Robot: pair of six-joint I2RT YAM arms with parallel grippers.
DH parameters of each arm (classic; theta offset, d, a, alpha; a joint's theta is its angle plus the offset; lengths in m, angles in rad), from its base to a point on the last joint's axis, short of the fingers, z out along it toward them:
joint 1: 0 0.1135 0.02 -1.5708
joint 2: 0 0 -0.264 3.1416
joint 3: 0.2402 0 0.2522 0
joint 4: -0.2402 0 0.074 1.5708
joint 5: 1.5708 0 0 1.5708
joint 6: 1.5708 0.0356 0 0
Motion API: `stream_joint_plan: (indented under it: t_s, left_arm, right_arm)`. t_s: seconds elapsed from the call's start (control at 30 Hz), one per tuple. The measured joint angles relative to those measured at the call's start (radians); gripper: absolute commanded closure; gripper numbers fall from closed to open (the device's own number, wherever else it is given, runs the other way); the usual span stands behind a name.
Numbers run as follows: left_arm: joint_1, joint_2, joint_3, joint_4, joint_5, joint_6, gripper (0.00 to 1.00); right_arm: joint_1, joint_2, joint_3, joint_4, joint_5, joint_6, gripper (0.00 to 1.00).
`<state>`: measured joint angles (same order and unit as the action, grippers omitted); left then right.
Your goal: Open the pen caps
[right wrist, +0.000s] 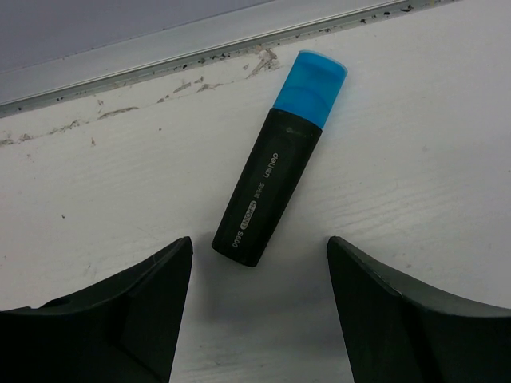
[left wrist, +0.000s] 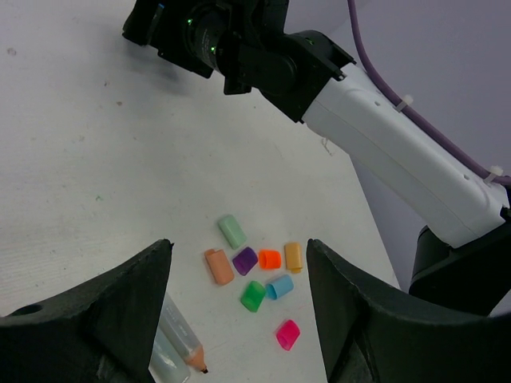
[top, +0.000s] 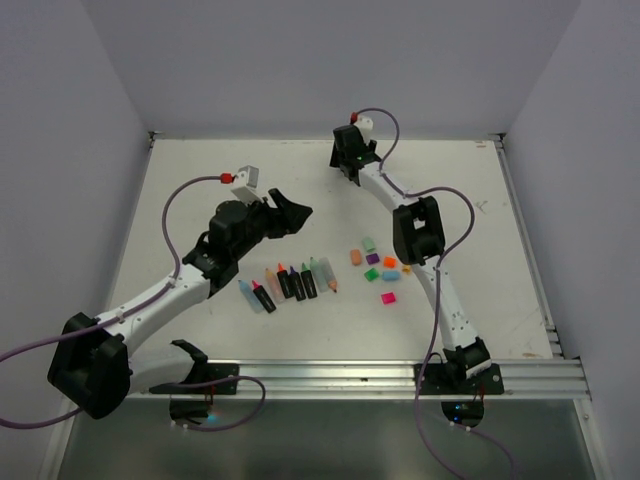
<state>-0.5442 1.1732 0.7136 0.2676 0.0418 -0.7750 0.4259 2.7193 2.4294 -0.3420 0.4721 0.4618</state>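
Several loose pen caps (left wrist: pixel 253 295) in mint, peach, purple, orange, green, cyan and pink lie in a cluster (top: pixel 375 262) on the white table. My left gripper (left wrist: pixel 238 244) hangs open above the table, apart from the cluster (top: pixel 290 212) and holding nothing. At the far edge my right gripper (right wrist: pixel 259 249) stands open over a black highlighter (right wrist: pixel 270 187) that lies flat with its blue cap (right wrist: pixel 311 76) on. It is not touching the pen. From above, the right gripper (top: pixel 347 168) hides that pen.
A row of several uncapped pens (top: pixel 290 283) lies left of the caps; one pale body with an orange tip (left wrist: pixel 180 339) shows beside my left finger. The right arm (left wrist: pixel 383 136) reaches across the back. A metal rail (right wrist: pixel 200 36) borders the far table edge.
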Motion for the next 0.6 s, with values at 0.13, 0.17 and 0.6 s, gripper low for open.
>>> stream_joint_plan:
  t_s: [0.13,0.17,0.6]
  left_arm:
    - [0.000,0.000,-0.009,0.001,0.008,0.000,0.29]
    - [0.000,0.000,-0.009,0.001,0.009,0.000,0.29]
    - [0.003,-0.015,-0.028,0.006,0.028,0.000,0.29]
  right_arm:
    - [0.000,0.036,0.057,-0.002,0.009,-0.007,0.28]
    - [-0.001,0.045,0.076,-0.004,0.009,-0.007,0.29]
    - [-0.001,0.074,0.123,-0.055,0.102,-0.046,0.30]
